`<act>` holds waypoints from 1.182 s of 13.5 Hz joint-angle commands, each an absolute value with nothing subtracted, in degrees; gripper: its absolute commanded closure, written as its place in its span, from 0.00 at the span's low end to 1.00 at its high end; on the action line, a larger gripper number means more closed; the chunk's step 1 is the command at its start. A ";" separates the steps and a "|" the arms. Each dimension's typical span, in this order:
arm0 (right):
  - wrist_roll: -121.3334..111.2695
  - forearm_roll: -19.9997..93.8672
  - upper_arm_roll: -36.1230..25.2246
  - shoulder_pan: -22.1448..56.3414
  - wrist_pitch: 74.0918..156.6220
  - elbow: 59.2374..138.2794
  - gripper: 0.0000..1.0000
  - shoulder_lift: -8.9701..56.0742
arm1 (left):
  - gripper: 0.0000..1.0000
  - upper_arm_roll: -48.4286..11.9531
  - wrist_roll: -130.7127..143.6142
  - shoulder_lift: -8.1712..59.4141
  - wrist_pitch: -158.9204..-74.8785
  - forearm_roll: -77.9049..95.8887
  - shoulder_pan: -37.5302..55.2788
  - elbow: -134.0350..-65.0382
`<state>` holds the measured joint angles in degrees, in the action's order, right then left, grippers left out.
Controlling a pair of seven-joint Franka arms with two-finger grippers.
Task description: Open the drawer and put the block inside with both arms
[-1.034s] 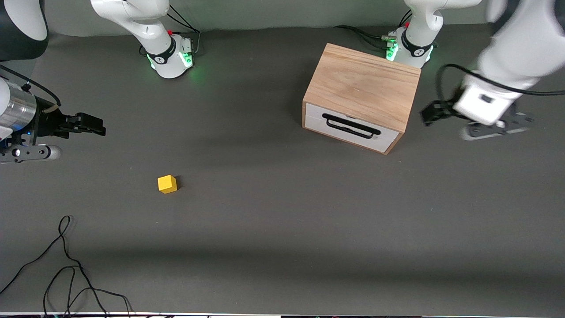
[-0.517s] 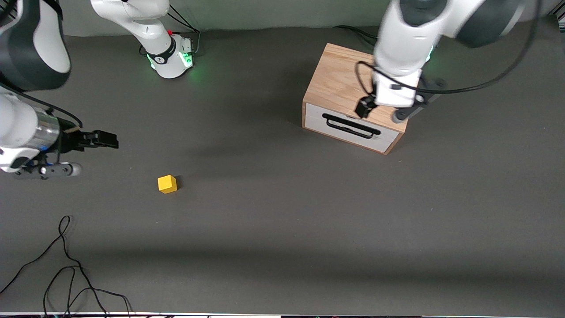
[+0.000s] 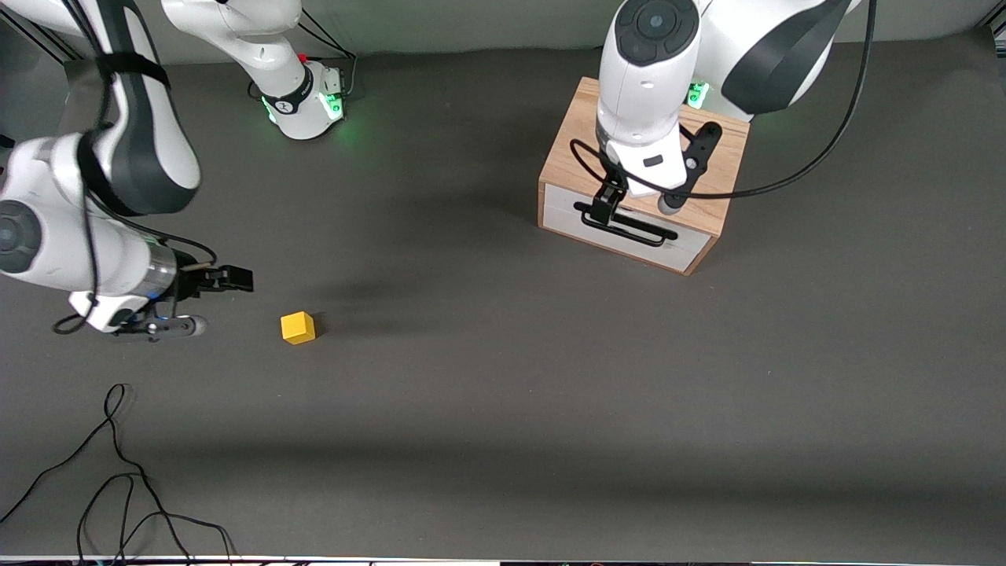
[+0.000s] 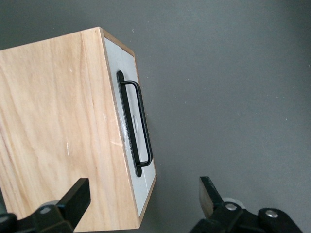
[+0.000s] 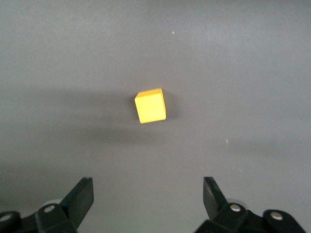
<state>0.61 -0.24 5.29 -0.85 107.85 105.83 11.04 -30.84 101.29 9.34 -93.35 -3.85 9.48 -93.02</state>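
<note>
A light oak wooden box [image 3: 644, 157] sits on a dark grey table [image 3: 503, 409] toward the left arm's end. Its single drawer [image 3: 629, 232], with a white front panel and a black bar handle [image 3: 625, 224], is shut. The left arm's black two-finger gripper [image 3: 609, 204] hangs over the box's front edge, just above the handle, its fingers [image 4: 75, 199] spread wide apart with nothing between them. A small bright yellow cube, the block [image 3: 298, 328], lies on the bare table toward the right arm's end, well apart from the box and nearer the front camera. The right arm's black gripper [image 3: 228, 279] hovers over the table beside the block, fingers [image 5: 82, 196] apart and empty. A loose black cable [image 3: 118, 479] curls near the table's front corner.
</note>
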 commanded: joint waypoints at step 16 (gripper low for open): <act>-2.37 -0.35 4.83 -0.18 155.03 125.07 0.00 24.69 | 0.00 -29.53 102.66 21.09 -106.26 -8.70 9.23 -103.71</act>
<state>-1.04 -0.26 5.00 -0.59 152.87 125.97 22.72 -29.51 101.62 20.74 -105.65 -7.49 9.04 -103.57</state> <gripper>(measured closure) 0.000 0.000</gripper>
